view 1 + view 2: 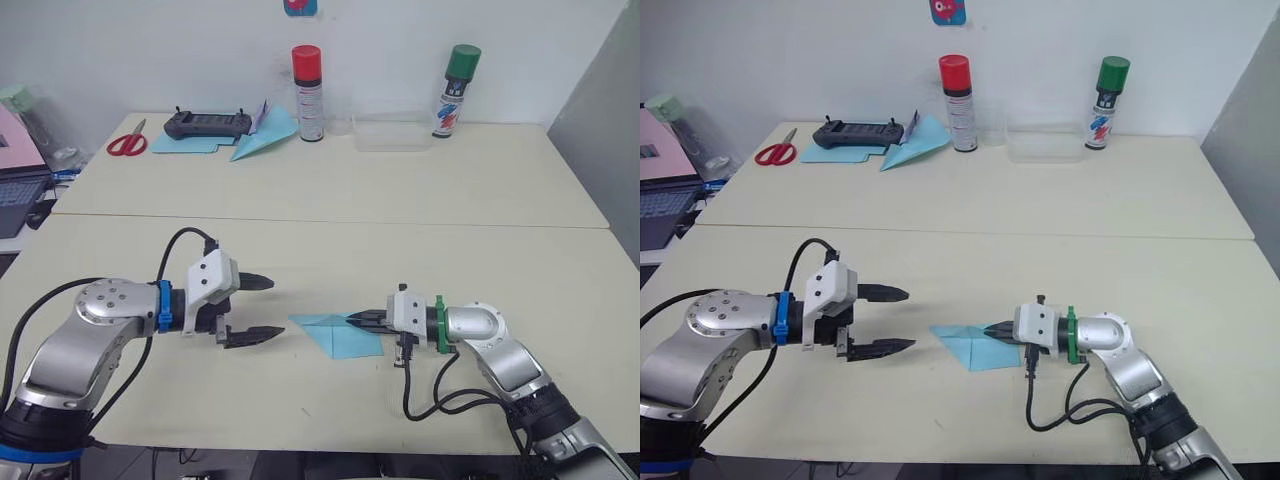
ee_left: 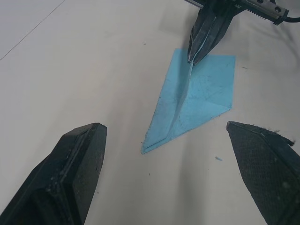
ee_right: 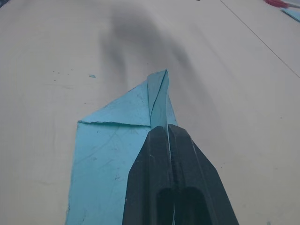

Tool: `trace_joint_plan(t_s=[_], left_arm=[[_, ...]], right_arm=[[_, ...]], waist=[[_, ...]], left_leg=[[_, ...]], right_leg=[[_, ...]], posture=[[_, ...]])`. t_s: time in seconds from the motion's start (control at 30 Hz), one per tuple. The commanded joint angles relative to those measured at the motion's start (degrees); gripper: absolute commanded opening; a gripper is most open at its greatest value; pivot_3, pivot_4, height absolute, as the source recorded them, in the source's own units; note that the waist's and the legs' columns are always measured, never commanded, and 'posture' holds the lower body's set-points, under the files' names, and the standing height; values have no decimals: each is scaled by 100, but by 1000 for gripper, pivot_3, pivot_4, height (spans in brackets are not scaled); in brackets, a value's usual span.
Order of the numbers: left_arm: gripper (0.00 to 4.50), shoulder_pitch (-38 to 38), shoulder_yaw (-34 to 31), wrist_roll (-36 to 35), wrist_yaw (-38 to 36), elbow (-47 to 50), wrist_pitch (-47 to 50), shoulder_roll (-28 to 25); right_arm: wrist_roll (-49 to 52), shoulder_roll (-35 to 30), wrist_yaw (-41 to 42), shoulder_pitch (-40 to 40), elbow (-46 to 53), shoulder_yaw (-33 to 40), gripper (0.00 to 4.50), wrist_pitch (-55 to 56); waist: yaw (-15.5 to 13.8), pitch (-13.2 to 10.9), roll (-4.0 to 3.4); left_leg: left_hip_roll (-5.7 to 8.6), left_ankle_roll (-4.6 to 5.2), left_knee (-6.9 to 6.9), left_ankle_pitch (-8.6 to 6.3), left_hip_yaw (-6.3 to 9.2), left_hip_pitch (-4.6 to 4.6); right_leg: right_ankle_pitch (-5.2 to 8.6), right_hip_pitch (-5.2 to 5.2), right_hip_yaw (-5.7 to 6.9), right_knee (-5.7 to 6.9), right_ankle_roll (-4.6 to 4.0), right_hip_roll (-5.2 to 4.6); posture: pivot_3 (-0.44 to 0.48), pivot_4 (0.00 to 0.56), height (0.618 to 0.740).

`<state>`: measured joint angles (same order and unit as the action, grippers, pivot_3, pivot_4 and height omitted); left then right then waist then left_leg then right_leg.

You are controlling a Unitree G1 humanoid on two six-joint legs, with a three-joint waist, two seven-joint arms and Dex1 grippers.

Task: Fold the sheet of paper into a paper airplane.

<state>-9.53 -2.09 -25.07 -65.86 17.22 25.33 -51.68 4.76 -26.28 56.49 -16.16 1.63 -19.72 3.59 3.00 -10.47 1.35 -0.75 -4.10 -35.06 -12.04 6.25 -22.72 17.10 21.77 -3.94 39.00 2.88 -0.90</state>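
The sheet of paper (image 1: pixel 335 337) is light blue, partly folded to a point, and lies on the near table between my two arms. Its centre ridge (image 2: pixel 182 96) stands up from the table. My right gripper (image 1: pixel 352 320) is shut on that ridge at the paper's right end; the wrist view shows its fingertips (image 3: pixel 159 136) pinched together over the fold. My left gripper (image 1: pixel 277 307) hovers open just left of the paper's pointed tip, without touching it. Its two fingers (image 2: pixel 75 168) are spread wide on either side of the tip.
On the far table sit a light-blue paper dart (image 1: pixel 266 136), a black controller (image 1: pixel 208 124) on a blue sheet, red scissors (image 1: pixel 126 143), a red-capped can (image 1: pixel 308 92), a green-capped can (image 1: pixel 455 90) and a clear box (image 1: pixel 390 132). A laptop (image 1: pixel 20 190) is far left.
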Motion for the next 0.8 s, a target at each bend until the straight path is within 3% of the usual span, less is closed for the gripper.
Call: trace_joint_plan(t_s=[0.03,0.23,0.43,0.53,0.77,0.8], left_arm=[[4500,-149,45,22,-36,-4,-115,30],[4500,-349,158,68,-109,-193,-207,45],[4500,-456,236,110,-130,-261,-247,99],[4500,-452,243,133,-142,-315,-296,101],[4500,-434,212,66,-120,-308,-234,137],[4309,-495,219,51,-74,-370,-223,214]], right_arm=[[88,20,-111,66,335,99,20,-120],[343,20,-176,340,941,22,20,-1041],[234,17,-203,326,994,-13,20,-1230],[340,-12,-125,309,1005,37,599,-1318],[737,-300,197,347,1257,287,3145,-1364],[897,-410,285,333,1377,387,3517,-1504]], waist=[[-1,0,0],[-3,0,0],[0,0,0],[0,0,0],[-3,0,0],[-3,0,0]], left_leg=[[0,0,0,0,0,0],[0,0,0,0,1,-2],[0,0,0,0,0,0],[0,0,-1,0,0,-1],[2,0,-1,0,0,-2],[2,0,-1,0,0,-2]], right_leg=[[0,0,0,0,0,0],[0,1,1,0,0,0],[0,0,0,0,1,0],[0,0,0,0,1,0],[0,1,0,0,1,-2],[0,1,0,0,1,-2]], posture=[[0,150,740],[0,150,740],[0,150,740],[0,150,740],[0,150,740],[0,150,740]])
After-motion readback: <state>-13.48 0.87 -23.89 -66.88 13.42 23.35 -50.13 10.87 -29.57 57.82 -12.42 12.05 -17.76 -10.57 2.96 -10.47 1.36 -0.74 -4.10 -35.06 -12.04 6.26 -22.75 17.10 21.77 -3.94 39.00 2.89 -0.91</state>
